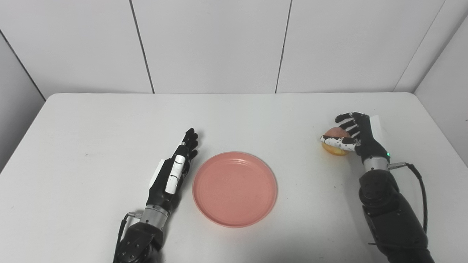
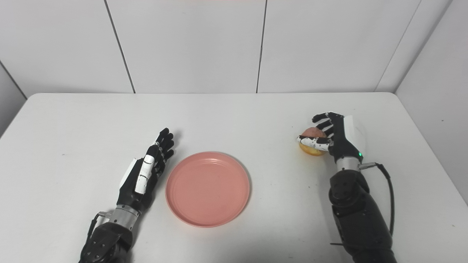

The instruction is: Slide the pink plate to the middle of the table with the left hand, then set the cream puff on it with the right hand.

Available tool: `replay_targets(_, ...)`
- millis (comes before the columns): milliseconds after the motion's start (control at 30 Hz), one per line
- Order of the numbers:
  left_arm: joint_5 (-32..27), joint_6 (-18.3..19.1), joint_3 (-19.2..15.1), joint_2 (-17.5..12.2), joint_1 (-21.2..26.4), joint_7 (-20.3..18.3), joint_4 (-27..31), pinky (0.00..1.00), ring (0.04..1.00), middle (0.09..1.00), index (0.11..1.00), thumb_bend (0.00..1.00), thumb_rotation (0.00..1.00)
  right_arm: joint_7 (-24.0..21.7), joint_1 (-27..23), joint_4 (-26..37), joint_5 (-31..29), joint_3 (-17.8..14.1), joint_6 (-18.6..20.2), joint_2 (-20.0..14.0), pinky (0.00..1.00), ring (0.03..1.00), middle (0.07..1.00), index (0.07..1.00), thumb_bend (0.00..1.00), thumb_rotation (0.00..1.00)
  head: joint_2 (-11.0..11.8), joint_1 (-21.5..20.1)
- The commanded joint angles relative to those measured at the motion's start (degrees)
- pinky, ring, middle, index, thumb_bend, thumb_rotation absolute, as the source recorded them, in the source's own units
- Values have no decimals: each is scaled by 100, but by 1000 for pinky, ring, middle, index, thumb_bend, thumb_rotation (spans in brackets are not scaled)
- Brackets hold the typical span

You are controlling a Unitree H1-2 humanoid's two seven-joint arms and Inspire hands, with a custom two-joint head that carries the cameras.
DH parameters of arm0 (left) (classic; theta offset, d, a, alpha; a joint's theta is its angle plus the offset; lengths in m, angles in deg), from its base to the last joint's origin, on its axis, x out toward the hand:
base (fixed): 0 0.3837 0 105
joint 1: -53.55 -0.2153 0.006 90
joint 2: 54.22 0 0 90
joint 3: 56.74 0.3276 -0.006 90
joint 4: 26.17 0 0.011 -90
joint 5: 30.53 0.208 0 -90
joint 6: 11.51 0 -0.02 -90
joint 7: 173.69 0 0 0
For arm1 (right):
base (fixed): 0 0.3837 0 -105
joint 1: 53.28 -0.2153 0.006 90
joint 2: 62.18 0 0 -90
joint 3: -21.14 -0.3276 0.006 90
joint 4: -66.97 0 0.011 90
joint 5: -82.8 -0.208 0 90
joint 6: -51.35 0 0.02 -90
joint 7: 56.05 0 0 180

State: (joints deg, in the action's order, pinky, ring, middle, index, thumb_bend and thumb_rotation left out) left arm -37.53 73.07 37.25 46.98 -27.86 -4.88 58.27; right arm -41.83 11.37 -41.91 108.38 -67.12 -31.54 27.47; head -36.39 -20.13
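Pink round plastic plate [image 1: 234,189] sits mid-worktop beside the flat, empty left hand [image 1: 174,171], so sliding looks done; the right hand [image 1: 351,137], fingers curled around the golden cream puff [image 1: 334,149], must next lift it across.

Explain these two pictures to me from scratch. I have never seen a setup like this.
Both pictures come from two cameras side by side on a humanoid robot's head, looking down at a white table. The two black mechanical arms belong to the robot. Its left hand lies flat and open beside a round pink plastic plate near the table's middle, which is empty. Its right hand is curled around a small golden-brown cream puff at the right, apparently still resting on the table.
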Motion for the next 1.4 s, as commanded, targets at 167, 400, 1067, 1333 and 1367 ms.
replay_targets(167, 45, -160, 6, 60, -234, 20, -257, 1000, 1000, 994, 963, 621, 1000, 104, -88, 643, -109, -61, -426, 42, 246, 360, 457, 535, 504, 0, -5, 93)
replay_targets(400, 180, -55, 39, 141, -269, 138, -132, 1000, 1000, 995, 967, 608, 1000, -192, 40, 1414, -130, 125, -318, 168, 252, 359, 464, 529, 505, 0, -49, 283)
replay_targets(1067, 335, 137, 82, 283, -330, 220, 90, 1000, 998, 993, 962, 604, 1000, -676, 400, 2114, -116, 808, -755, 592, 278, 447, 530, 465, 510, 0, -126, 553)
replay_targets(1333, 398, 174, 128, 309, -343, 218, 138, 998, 994, 987, 962, 604, 1000, -869, 584, 2214, -105, 1115, -1084, 756, 382, 426, 543, 464, 509, 0, -137, 677)
replay_targets(1367, 412, 148, 134, 308, -343, 223, 125, 999, 995, 987, 963, 604, 1000, -882, 614, 2207, -102, 1163, -1158, 787, 384, 426, 543, 464, 509, 0, -141, 711)
